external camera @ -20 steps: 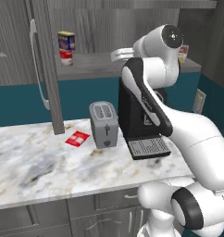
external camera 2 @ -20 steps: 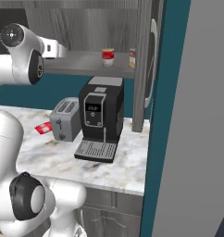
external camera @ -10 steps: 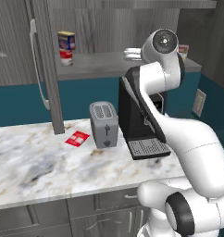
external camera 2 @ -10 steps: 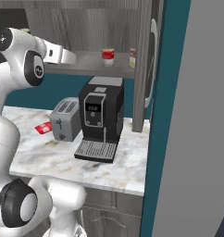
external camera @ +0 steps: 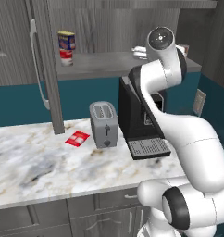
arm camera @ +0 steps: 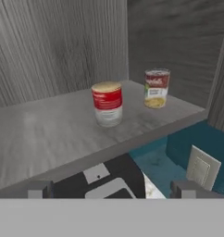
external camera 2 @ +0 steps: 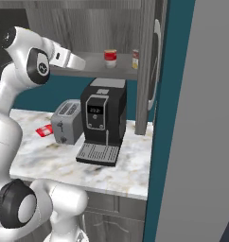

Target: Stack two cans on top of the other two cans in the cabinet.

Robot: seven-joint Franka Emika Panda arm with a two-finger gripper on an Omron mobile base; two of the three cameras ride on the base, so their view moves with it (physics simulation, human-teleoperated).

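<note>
On the cabinet shelf, a blue-yellow can sits stacked on a red can at the left end. A second red can and a cream can stand apart, unstacked, ahead of my tool, its fingers wide apart and empty. Below, a coffee machine and toaster occupy the table.

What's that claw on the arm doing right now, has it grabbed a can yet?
Gripper: open and empty, short of the shelf. The red can and the cream can stand untouched ahead of it.
</note>
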